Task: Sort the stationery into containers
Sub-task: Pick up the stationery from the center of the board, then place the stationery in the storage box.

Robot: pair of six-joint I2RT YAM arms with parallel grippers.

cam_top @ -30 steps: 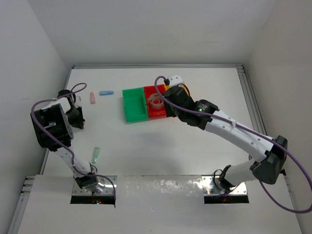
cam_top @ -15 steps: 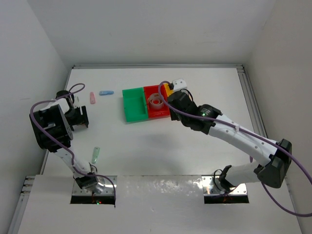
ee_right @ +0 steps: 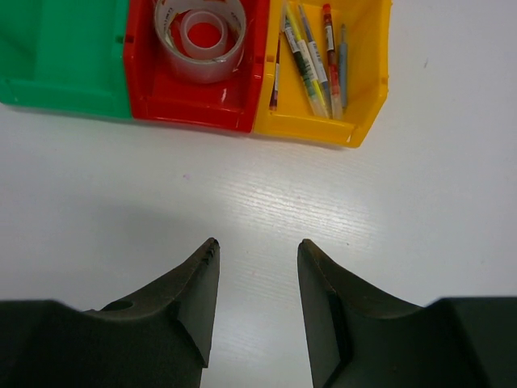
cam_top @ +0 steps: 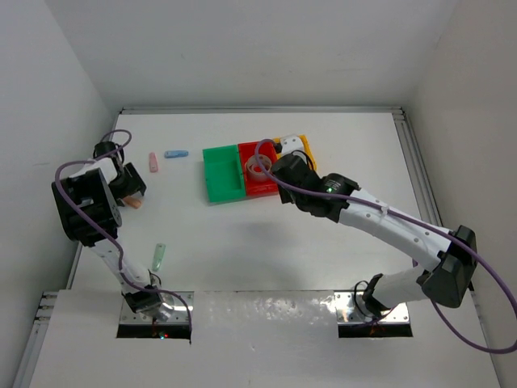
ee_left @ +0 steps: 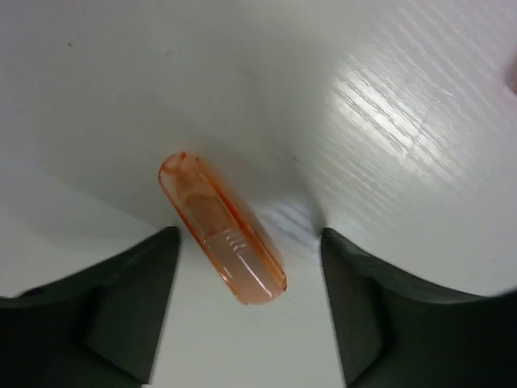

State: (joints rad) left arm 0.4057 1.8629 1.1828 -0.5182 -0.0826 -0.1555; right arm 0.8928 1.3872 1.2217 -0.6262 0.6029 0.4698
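- Left jaws (ee_left: 249,238): mine stand apart, gripping nothing, low over the white table (cam_top: 242,242) at its far left.
- Orange translucent eraser-like piece (ee_left: 222,229): lies flat on the table between my left fingers (ee_left: 121,307), set diagonally. Its upper end is close to one finger; contact cannot be confirmed.
- Green piece (cam_top: 159,257): on the table, nearer the arm bases and well apart from the bins.
- Pink piece (cam_top: 153,162) and blue piece (cam_top: 175,153): loose on the table, near each other, left of the bins.
- Green bin (ee_right: 65,56): leftmost of the joined row; contents cannot be made out.
- Red bin (ee_right: 161,93): middle; holds a clear tape roll (ee_right: 202,36) with a smaller roll inside its ring.
- Yellow bin (ee_right: 363,89): rightmost; holds several thin pens (ee_right: 311,65) lying lengthwise.
- Right jaws (ee_right: 258,246): mine are parted and empty, above bare table just beside the bins' near edge, between the red and yellow ones.
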